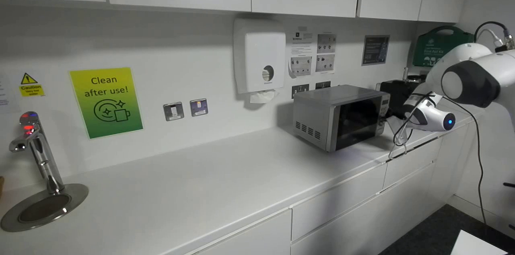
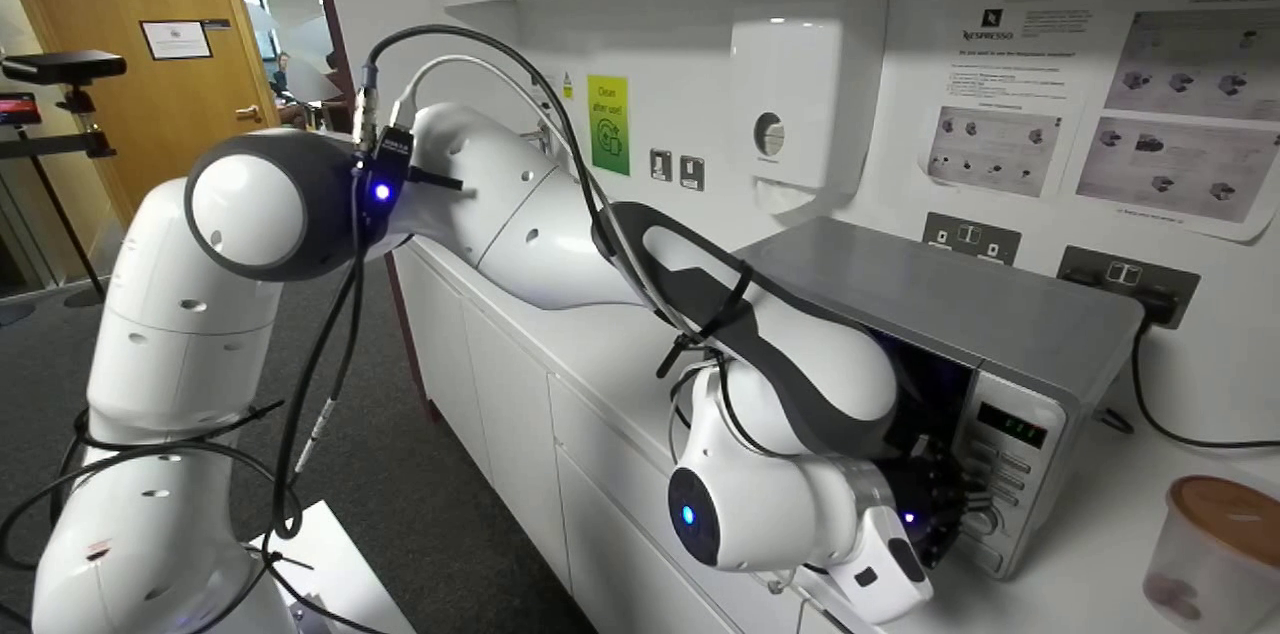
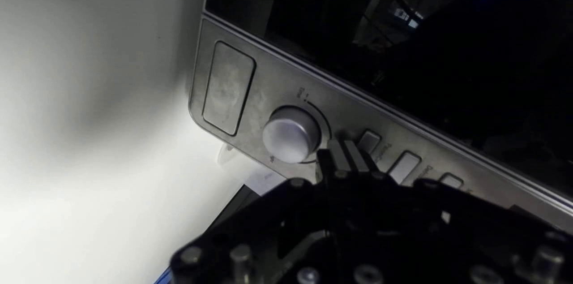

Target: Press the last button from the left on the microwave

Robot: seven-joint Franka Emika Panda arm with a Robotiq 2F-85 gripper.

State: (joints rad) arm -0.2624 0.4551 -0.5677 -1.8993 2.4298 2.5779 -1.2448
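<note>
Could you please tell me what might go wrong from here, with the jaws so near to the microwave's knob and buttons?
The shut jaws show right beside the round knob in the wrist view, so a small drift might bump or turn it.
The small buttons sit close together in a row, so the wrong one could be pressed.
The microwave stands on the counter, and a hard push might make it slide.
</note>
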